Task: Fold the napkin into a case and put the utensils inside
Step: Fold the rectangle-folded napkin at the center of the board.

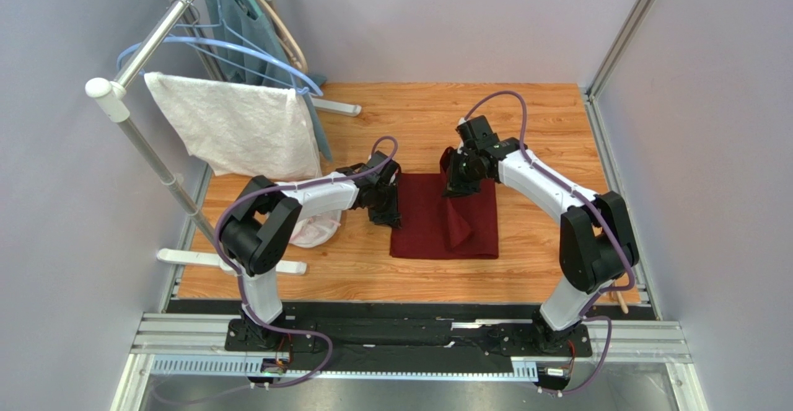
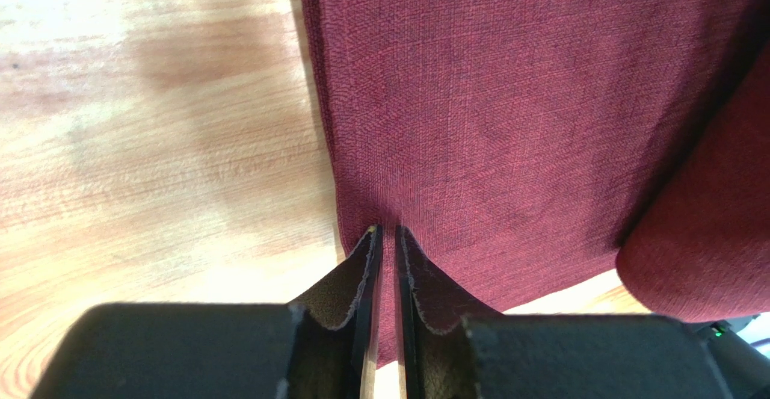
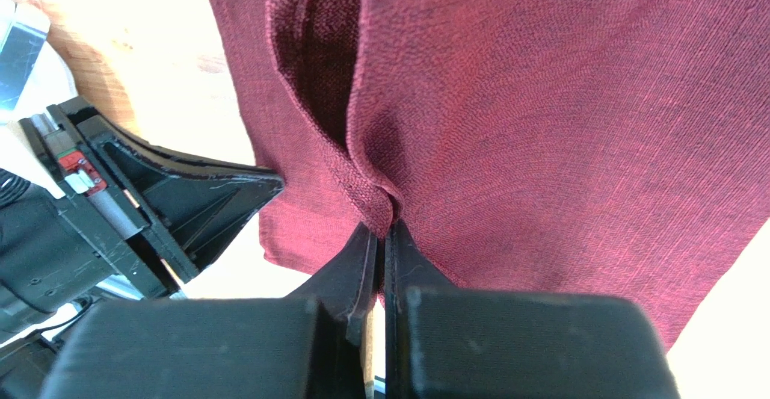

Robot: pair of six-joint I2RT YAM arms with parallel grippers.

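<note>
Napkin [image 2: 506, 101]: dark maroon woven cloth filling the upper centre and right of the frame, its left edge running down to the bottom centre; a raised fold [image 2: 714, 227] of the same cloth bulges at the lower right. Left gripper [image 2: 386, 234]: bottom centre, black fingers [image 2: 348, 282] pressed nearly together, pinching the napkin's edge. Table [image 2: 136, 146]: light wood grain, left half of frame.

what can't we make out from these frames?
- The utensils: not recognisable in any view.
- Top view: tan stick beside the right arm, mostly hidden by its base; can't identify it.
- Top view: white object, largely covered by the left arm.
- Wrist views: napkin cut off by the frame edges; number of layers unclear.
</note>
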